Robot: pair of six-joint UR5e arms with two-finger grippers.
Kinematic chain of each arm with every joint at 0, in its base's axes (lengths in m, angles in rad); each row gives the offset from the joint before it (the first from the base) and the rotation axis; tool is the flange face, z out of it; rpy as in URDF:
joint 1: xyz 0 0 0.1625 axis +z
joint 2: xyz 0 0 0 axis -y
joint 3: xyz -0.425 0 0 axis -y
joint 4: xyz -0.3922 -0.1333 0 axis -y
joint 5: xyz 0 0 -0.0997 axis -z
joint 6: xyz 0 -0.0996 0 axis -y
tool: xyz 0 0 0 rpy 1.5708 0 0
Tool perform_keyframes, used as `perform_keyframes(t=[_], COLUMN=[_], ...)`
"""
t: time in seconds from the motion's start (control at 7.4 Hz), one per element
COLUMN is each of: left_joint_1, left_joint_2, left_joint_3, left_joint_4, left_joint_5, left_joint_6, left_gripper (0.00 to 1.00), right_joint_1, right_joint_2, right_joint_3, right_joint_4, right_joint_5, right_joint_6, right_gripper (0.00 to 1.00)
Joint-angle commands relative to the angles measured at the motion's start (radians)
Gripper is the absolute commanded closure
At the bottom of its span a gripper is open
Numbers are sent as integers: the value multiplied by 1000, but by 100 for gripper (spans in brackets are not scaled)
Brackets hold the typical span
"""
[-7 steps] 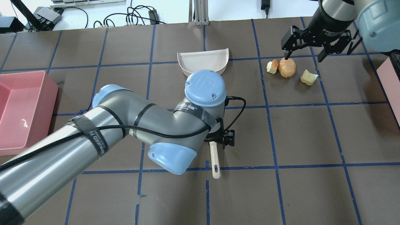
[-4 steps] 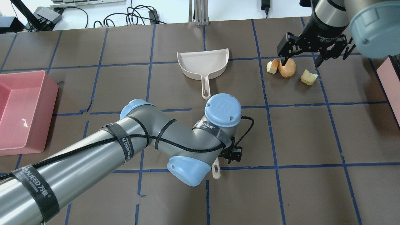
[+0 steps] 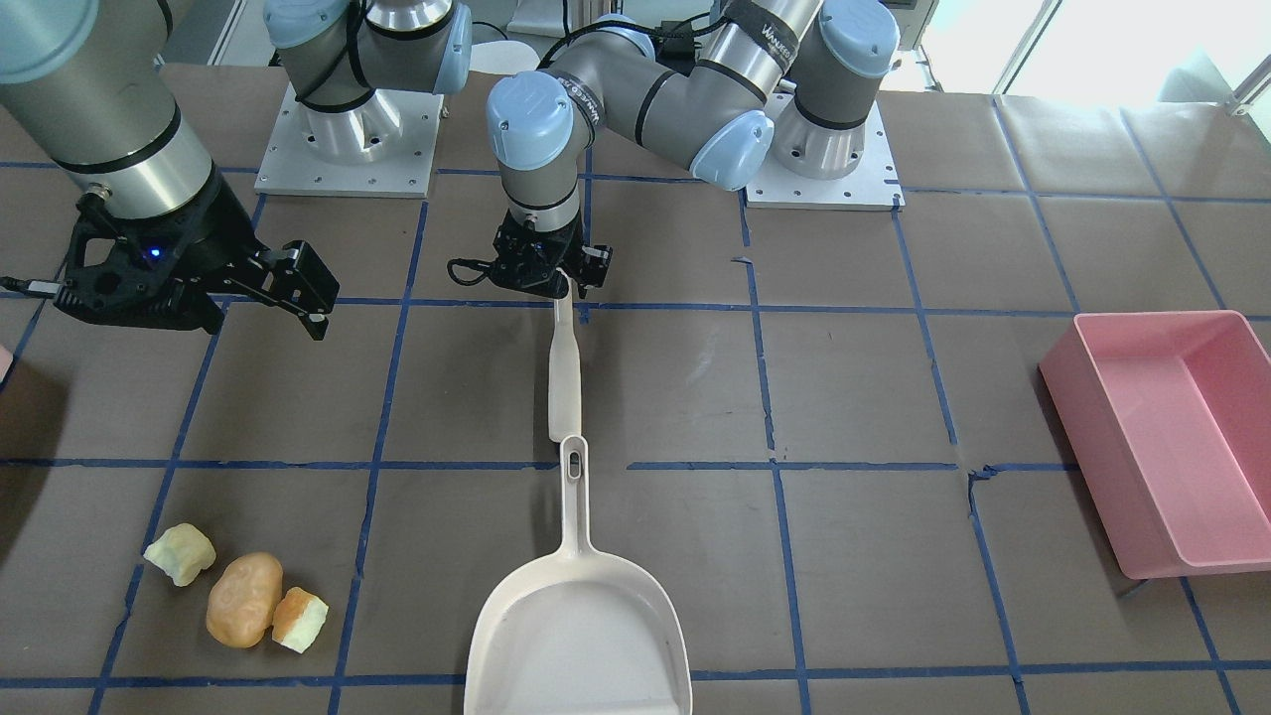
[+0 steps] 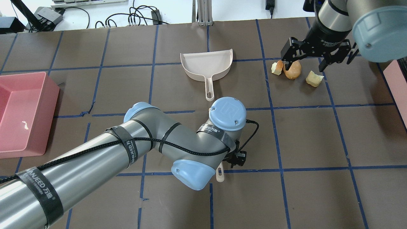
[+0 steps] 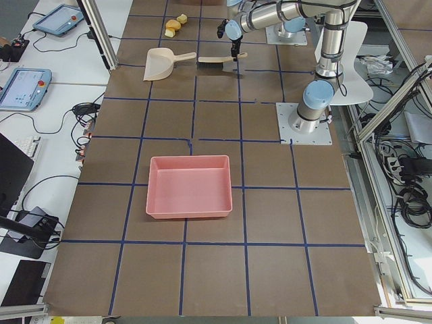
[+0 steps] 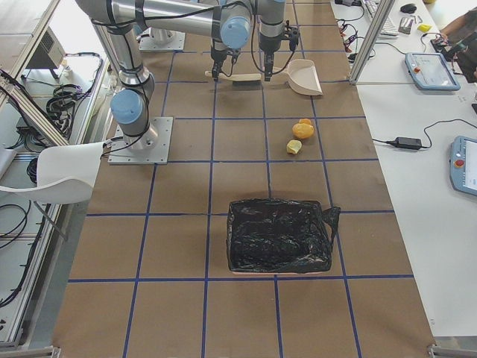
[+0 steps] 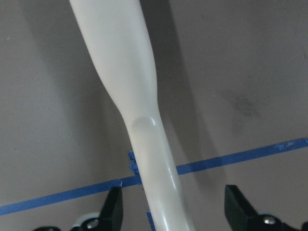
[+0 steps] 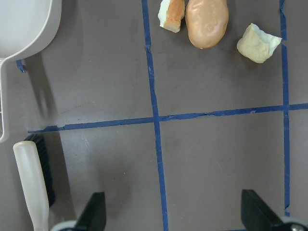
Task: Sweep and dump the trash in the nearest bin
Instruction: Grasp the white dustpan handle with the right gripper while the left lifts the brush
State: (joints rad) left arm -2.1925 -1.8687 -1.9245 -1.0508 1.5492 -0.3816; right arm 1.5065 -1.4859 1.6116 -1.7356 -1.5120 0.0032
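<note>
On a brown bench (image 4: 318, 133) gridded with blue tape, an orange-tan potato-shaped lump (image 3: 243, 599) lies between two pale, brown-crusted chunks (image 3: 180, 554), near the wide-open right gripper (image 4: 303, 65). The left arm's strap (image 3: 773, 32) reads "WANJEED"; its left gripper (image 7: 175, 216) spreads astride a brush handle (image 3: 563, 372).

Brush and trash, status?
Left hand open, straddling brush handle, no grip. Right hand open, raised near trash. Three lumps, unswept. Nothing between dustpan and trash.
</note>
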Motion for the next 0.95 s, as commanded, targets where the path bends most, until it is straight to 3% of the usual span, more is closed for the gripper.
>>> perform_keyframes(t=[0.0, 0.14, 0.27, 0.81], left_joint_1=[-1, 0, -1, 16], left_joint_2=[0, 5, 26, 172], left_joint_3=[-7, -7, -5, -40], left_joint_4=[0, 2, 3, -107], left_joint_5=[2, 0, 0, 2], left_joint_6=[-2, -3, -6, -10], left_gripper=[87, 96, 98, 98], right_joint_1=[88, 157, 209, 307], right_joint_2=[82, 146, 218, 384], right_joint_3=[-22, -50, -80, -124], right_joint_4=[-118, -139, -232, -398], right_joint_5=[12, 16, 24, 27], right_joint_6=[10, 36, 105, 118], right_gripper=[0, 0, 0, 0])
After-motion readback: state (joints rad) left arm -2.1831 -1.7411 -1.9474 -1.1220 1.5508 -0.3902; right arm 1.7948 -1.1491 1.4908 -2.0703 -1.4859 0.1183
